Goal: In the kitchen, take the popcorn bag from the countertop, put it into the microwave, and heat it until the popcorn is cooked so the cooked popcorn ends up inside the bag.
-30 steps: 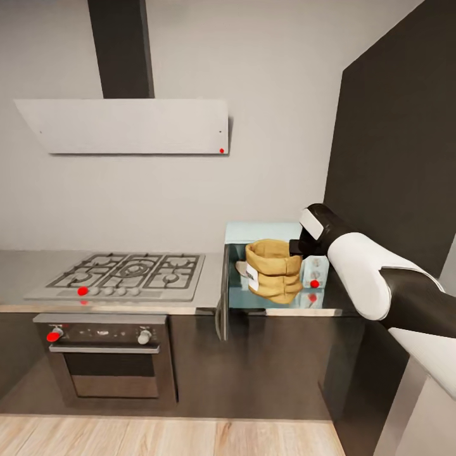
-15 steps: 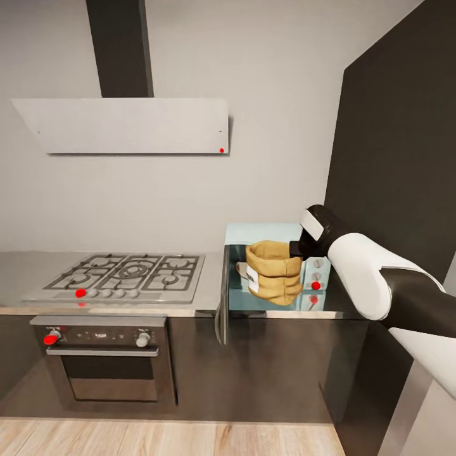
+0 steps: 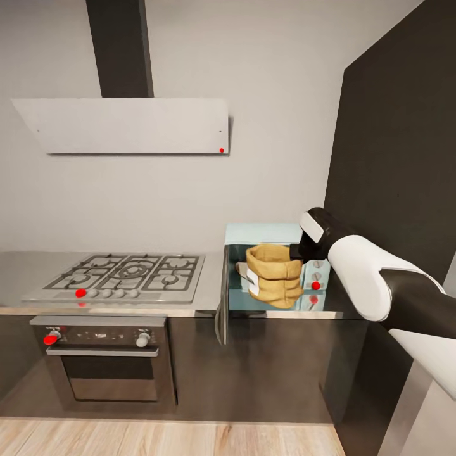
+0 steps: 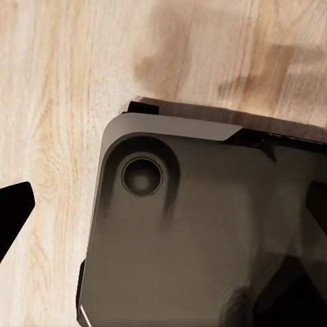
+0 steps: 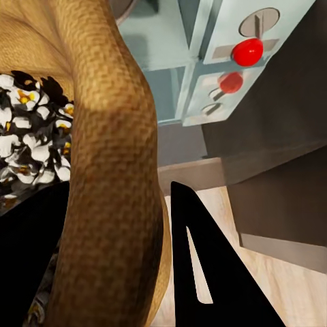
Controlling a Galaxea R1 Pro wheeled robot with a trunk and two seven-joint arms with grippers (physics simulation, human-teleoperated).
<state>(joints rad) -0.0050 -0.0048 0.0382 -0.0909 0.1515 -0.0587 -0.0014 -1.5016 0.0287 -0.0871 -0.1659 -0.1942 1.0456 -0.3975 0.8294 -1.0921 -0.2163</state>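
Popcorn bag (image 3: pixel 273 276): small tan-brown sack of coarse woven-looking stuff, thick wrinkled rolled rim, small white label on its left face. Held off the countertop (image 3: pixel 190 303), hanging in front of the open mouth of the microwave (image 3: pixel 263 233), at the right end of the worktop near its front edge. Upright, a little tilted.

Right gripper (image 5: pixel 102 225) clamped on the bag's rim at its right side: one dark finger (image 5: pixel 204 272) outside the rolled wall, the other a dark shape inside the sack. Popcorn (image 5: pixel 27 146) inside: whitish lumpy bits with dark and yellow specks, heaped against the inner wall.

Microwave pale blue, door (image 3: pixel 222 294) swung out leftward and seen edge-on, white control panel (image 3: pixel 315 273) with a red dot just right of the bag. Gas hob (image 3: pixel 126 273) further left along the worktop, well apart from the bag.

Left gripper: one dark fingertip (image 4: pixel 13 211) over light wood floor (image 4: pixel 61 82), beside the robot's dark base (image 4: pixel 204 231); open or closed, cannot tell.
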